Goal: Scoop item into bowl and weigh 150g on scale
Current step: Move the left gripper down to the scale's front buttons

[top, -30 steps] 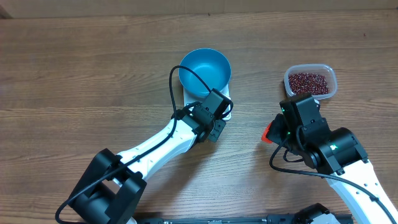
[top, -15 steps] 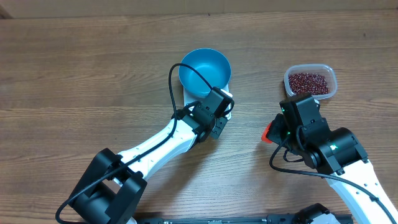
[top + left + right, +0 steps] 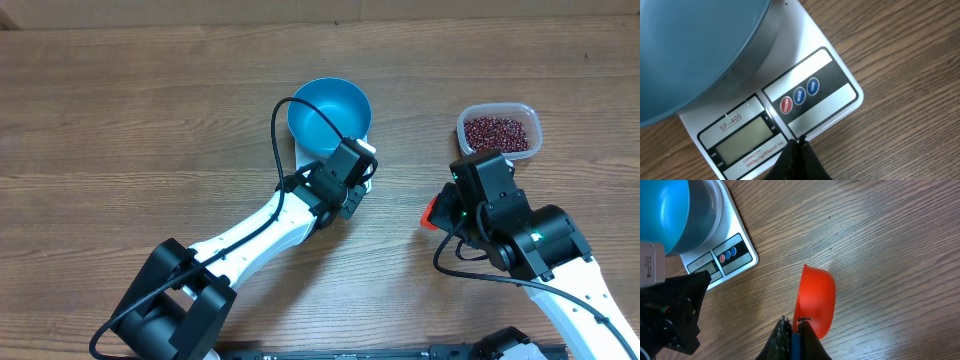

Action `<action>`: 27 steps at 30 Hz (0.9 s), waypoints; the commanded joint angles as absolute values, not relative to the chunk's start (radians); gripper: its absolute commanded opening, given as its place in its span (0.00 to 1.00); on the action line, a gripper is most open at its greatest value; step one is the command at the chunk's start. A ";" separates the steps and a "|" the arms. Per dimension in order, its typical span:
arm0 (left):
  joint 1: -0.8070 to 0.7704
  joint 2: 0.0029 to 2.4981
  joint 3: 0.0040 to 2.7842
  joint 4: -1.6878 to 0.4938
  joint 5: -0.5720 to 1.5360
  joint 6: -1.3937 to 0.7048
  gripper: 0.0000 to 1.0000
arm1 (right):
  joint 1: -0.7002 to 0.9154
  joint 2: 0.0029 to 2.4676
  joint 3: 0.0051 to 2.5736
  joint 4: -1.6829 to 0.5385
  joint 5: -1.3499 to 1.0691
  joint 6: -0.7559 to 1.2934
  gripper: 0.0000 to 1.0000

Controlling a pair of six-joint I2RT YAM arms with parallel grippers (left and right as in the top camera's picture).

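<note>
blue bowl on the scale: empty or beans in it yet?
Empty. In the overhead view the bowl shows a bare blue inside; the beans lie in the clear container.

Wooden table [image 3: 120,120]: scale [image 3: 835,75], clear container [image 3: 537,128].

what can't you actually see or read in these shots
- Left wrist: the scale display shows no legible digits.
- Left wrist: the blue bowl inside is only partly in view.
- Overhead: scale mostly hidden under bowl and left arm.
- Right wrist: the orange scoop handle is buried between the right jaws.
</note>
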State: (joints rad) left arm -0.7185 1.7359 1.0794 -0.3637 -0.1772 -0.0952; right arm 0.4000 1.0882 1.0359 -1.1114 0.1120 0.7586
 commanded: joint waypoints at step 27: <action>-0.719 1.747 1.073 -0.350 -0.194 0.005 0.04 | 0.397 1.071 1.066 -1.108 0.138 0.755 0.04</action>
